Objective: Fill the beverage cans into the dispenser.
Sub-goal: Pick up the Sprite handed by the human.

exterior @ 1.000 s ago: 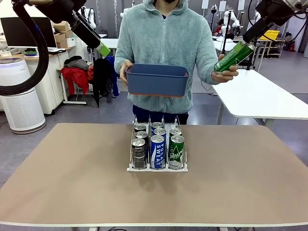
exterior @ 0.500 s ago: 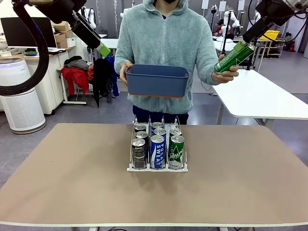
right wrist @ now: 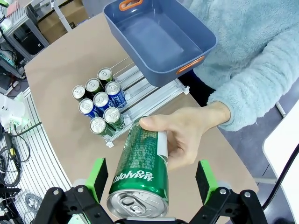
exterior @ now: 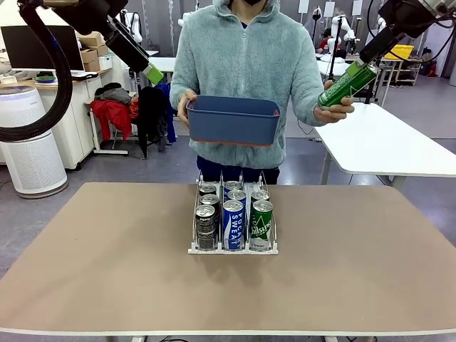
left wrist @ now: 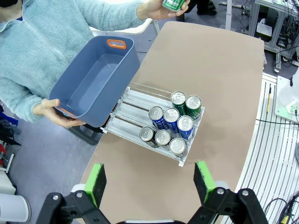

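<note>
Brown bench [exterior: 107,271] carried the small white-based wire dispenser [exterior: 233,248] at centre, w/ slim metal beverage cans [exterior: 233,222] packed at its near end: black-patterned in left lane, blue-and-white in middle, green at right. Far side, a person in a pale fleece held an empty dark blue plastic bin [exterior: 233,119] above the dispenser's far end. Left gripper [exterior: 152,73] hung high at far left, jaws fully apart, nothing held. Person's other hand [exterior: 335,108] offered a green can [exterior: 347,84] up between the wide-open pads of the right gripper [right wrist: 153,179], not gripped.
</note>
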Tool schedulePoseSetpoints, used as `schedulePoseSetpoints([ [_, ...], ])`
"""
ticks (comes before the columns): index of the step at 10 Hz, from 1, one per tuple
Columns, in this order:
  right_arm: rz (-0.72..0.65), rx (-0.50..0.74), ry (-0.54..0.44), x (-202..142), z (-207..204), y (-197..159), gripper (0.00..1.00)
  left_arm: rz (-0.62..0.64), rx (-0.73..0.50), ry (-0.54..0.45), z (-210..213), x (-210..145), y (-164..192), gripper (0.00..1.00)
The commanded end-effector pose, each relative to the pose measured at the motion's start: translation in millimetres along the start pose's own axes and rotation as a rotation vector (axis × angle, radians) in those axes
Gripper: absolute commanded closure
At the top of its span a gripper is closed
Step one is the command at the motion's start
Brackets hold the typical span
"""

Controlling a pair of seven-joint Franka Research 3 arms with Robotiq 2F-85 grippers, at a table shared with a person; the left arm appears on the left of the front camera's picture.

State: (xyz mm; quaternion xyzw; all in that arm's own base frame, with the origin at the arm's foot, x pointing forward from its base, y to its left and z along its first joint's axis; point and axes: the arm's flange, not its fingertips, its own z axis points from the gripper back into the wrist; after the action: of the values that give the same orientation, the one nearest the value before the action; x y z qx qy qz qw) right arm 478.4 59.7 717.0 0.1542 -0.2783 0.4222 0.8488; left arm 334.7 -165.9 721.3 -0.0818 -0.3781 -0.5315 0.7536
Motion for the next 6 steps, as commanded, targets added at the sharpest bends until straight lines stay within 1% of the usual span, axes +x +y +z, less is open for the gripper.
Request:
schedulePoseSetpoints([
  [1,-0.017,0.015,-0.002,-4.1,0.6,6.6,0.00,0.001,-0.005,0.005,-1.4,-2.0,-0.5,0.00],
  [3,-0.006,0.029,0.003,-6.6,-2.2,9.0,0.00,0.001,-0.005,0.005,-1.4,-2.0,-0.5,0.00],
  [6,-0.043,0.034,0.002,-8.1,-5.7,7.0,0.00,0.001,-0.005,0.005,-1.4,-2.0,-0.5,0.00],
])
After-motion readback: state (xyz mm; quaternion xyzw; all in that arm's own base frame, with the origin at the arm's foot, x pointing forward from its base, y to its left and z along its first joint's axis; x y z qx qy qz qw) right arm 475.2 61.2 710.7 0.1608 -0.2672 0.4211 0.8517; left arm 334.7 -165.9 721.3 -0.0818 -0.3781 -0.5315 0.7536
